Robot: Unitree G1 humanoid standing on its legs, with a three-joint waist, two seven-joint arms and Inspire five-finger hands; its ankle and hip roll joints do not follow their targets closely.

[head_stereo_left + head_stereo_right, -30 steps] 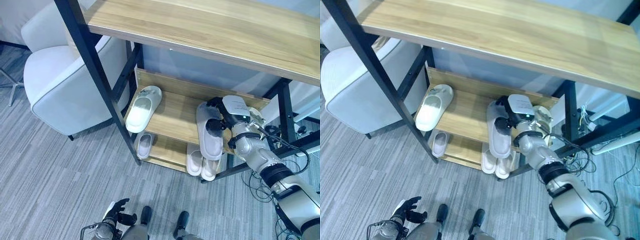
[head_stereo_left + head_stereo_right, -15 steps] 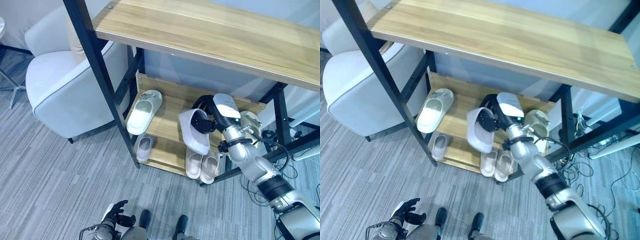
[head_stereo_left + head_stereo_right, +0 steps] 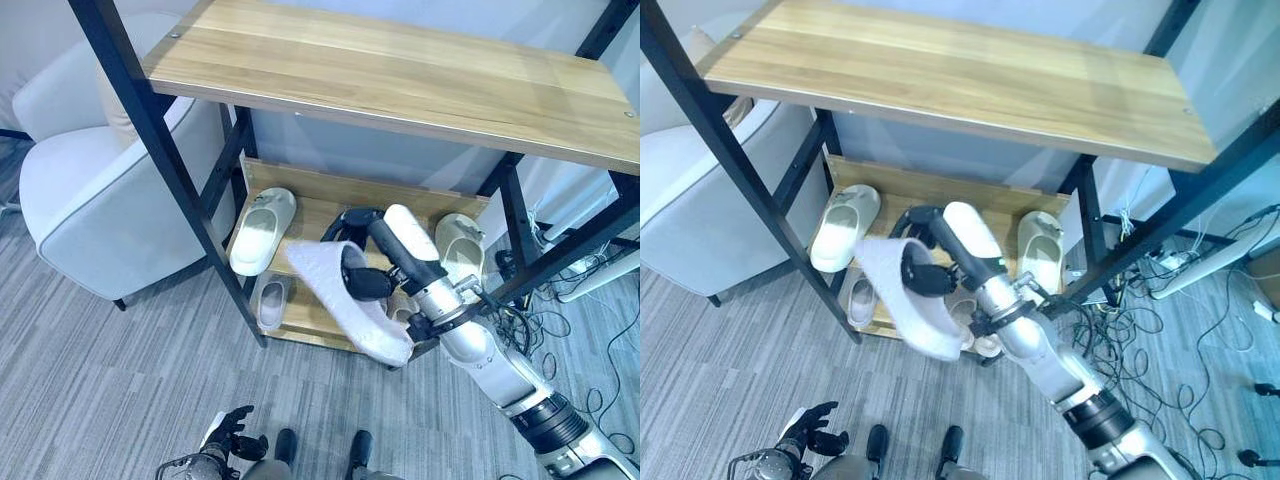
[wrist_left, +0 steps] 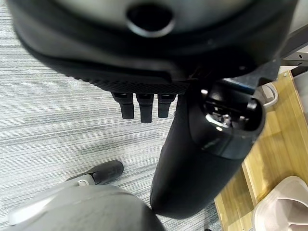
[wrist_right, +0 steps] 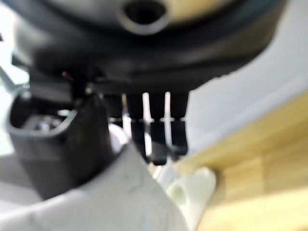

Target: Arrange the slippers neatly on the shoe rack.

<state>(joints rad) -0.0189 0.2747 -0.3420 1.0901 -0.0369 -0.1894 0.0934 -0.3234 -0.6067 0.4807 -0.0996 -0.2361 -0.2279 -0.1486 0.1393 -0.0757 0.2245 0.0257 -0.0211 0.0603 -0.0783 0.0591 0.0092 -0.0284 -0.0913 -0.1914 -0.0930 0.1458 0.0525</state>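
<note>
My right hand is shut on a white slipper, thumb on one side and fingers on the other. It holds the slipper sole-outward in front of the shoe rack's middle shelf, off the wood. A cream slipper lies at that shelf's left end and another at its right end. A small slipper sits on the bottom shelf; others there are partly hidden behind the held one. My left hand hangs low over the carpet, fingers relaxed.
The rack's wide wooden top shelf overhangs the lower shelves. Black steel posts frame the rack's left front. A pale armchair stands close to the rack's left side. Grey carpet lies in front.
My right hand has lifted the white slipper off the middle shelf and drawn it out forward and leftward, turning its sole outward. The camera has shifted too. The left hand stays low.
</note>
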